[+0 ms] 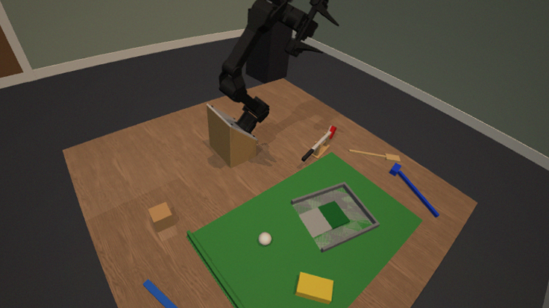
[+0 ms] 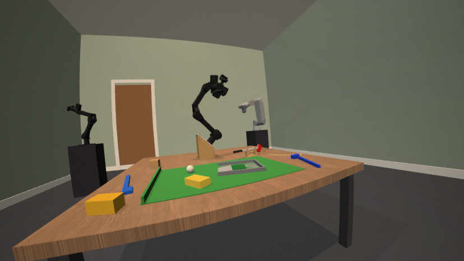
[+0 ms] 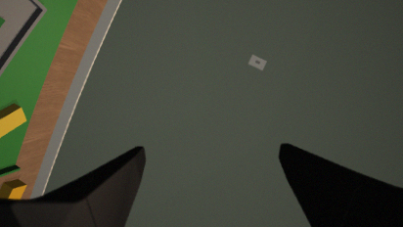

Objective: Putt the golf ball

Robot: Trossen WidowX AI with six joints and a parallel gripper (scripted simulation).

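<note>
The red putter, with red head [image 1: 333, 131] [image 2: 259, 148], pale shaft and black grip [image 1: 307, 154] [image 2: 237, 151], rests on a small wooden stand behind the mat. The white golf ball [image 1: 265, 238] [image 2: 190, 168] lies on the green mat [image 1: 227, 244] [image 2: 168, 189]. The pale ramp [image 1: 314, 222] leads up to the dark green raised green [image 1: 334, 214] [image 2: 239, 167], inside a grey border [image 1: 361, 203] [image 2: 241, 171]. My gripper [image 1: 330, 38] [image 3: 212, 152] is open and empty, high above the table and far from the putter. The wrist view shows mostly wall between the fingers.
A yellow block [image 1: 314, 287] [image 2: 197, 181] sits on the mat, another yellow block [image 2: 100, 204] near the table corner. Blue clubs [image 1: 417, 193] [image 2: 127, 183] flank the mat. A wooden cube [image 1: 162, 215] lies left; a wooden paddle [image 1: 367, 153] lies right. A tall wooden wedge [image 1: 225, 140] adjoins the arm base.
</note>
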